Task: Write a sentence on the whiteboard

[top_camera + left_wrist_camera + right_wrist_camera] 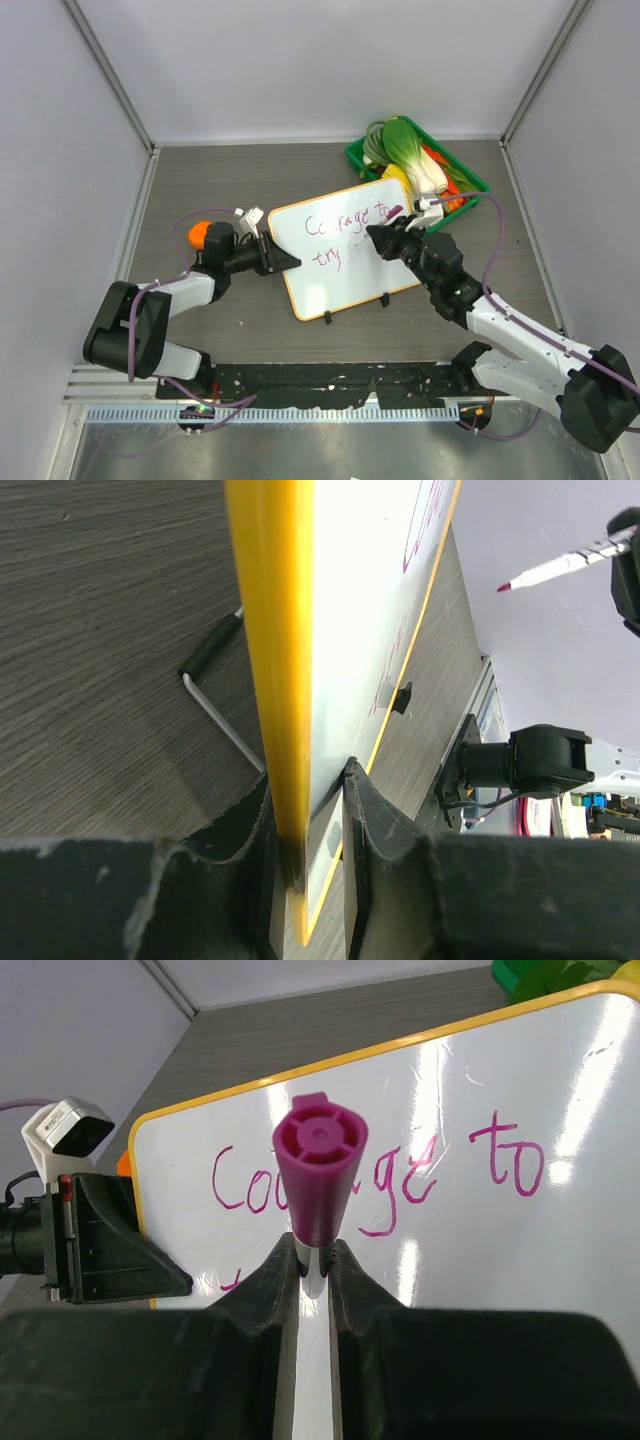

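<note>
Closest to you in the right wrist view, the right gripper (312,1260) is clamped on a marker (318,1175), the purple cap on its back end facing the lens. Beyond it you see the whiteboard (580,1260). The sentence (505,1160) reads "Courage to" on the first line, with the marker barrel covering the middle letters. From above you can also read "try" on the second line. The left gripper (315,820) has both fingers pressed on the board's orange-framed left edge, one on each face. In that view the marker's tip sits off the writing face, not touching it. You can tell from these views that the board is propped, not lying flat. Your only container is the green basket (362,158) at the far right of the table (200,170). It holds a leafy vegetable (408,148), green and white, along with yellow, orange and red pieces too crowded to name. The basket's near corner sits just beside the board's far right corner, close to the right gripper. Two black clips (327,318) sit on the board's near edge. A bent rod (215,695) with a black sleeve lies on the table behind the board. An orange lump (199,233) shows beside the left wrist.
</note>
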`<state>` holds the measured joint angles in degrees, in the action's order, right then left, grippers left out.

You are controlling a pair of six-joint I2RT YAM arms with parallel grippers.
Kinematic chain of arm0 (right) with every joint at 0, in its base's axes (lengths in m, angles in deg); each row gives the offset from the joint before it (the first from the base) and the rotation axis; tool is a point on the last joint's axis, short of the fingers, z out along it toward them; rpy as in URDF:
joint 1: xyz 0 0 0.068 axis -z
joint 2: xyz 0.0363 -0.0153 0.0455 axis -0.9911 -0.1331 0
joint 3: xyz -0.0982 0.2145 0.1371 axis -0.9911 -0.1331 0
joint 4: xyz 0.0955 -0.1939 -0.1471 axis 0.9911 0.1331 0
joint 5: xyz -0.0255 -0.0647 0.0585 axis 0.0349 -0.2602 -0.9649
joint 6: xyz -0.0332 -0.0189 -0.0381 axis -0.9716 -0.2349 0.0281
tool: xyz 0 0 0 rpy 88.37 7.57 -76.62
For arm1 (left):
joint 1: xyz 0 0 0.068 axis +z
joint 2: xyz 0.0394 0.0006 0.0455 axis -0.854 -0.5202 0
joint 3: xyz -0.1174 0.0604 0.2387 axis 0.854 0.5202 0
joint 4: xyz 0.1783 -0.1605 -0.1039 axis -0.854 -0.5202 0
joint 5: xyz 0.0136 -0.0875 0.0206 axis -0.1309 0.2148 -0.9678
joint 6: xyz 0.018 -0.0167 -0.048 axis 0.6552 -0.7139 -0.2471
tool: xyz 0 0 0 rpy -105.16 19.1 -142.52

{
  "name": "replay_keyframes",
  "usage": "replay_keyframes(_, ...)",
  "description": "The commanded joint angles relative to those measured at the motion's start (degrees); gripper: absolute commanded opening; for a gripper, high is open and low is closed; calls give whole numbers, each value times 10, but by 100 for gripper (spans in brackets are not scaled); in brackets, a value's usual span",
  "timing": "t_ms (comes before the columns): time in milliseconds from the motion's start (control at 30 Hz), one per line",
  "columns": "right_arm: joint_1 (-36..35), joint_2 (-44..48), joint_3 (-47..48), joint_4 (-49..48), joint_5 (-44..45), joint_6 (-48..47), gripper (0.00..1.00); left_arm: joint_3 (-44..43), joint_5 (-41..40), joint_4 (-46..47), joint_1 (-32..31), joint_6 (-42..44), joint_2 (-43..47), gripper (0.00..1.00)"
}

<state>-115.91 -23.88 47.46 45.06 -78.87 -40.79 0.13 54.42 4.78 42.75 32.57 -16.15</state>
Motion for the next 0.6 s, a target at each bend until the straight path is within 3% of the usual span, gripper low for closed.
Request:
replay_keyframes(0, -47, 18, -6, -22, 107, -59, 1, 8, -112, -83, -5, 79, -22, 0)
replay_keyframes(567, -47, -52, 10, -36, 117, -37, 1, 9, -112, -83, -6, 79, -21, 0)
